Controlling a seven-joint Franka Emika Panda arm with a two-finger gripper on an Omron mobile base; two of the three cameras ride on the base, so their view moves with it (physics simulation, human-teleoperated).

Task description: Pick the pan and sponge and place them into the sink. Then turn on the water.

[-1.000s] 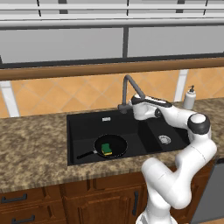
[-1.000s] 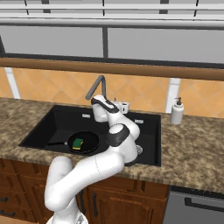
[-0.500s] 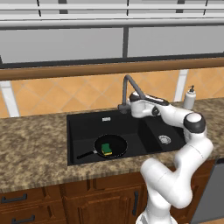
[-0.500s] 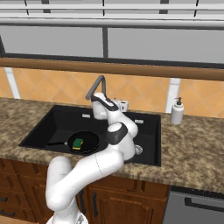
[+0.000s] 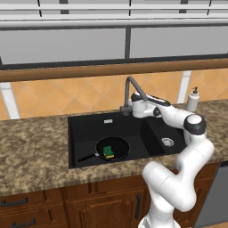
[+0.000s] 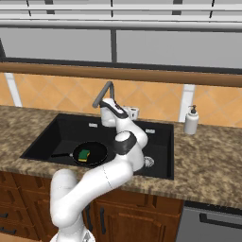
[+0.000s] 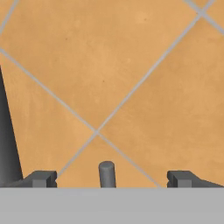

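Sink (image 5: 89,131) comes first by size: a black rectangular double basin sunk into the speckled brown stone surface (image 5: 31,147), with a large basin and a smaller one that has a round metal drain (image 5: 167,142) in its floor. In the right base view the same sink (image 6: 52,134) sits under the bent white arm.

Behind the sink rises the dark grey gooseneck faucet (image 5: 129,89), backed by an orange tiled wall (image 7: 131,65). No stream comes from its spout.

In the large basin lies the pan (image 5: 113,148), round, shallow and black, its long thin handle pointing toward the basin's front corner. From the right base view the pan (image 6: 94,152) shows the same low rim.

On the pan's floor rests the sponge (image 5: 108,152), a small block with a green top and a yellow layer beneath; it also shows in the right base view (image 6: 84,154).

A white soap dispenser (image 5: 192,100) stands on the surface beside the smaller basin.

At the faucet's base is the claw (image 7: 109,178), its two dark tips spread wide apart, with a short grey lever stub (image 7: 106,173) standing between them, touched by neither tip.
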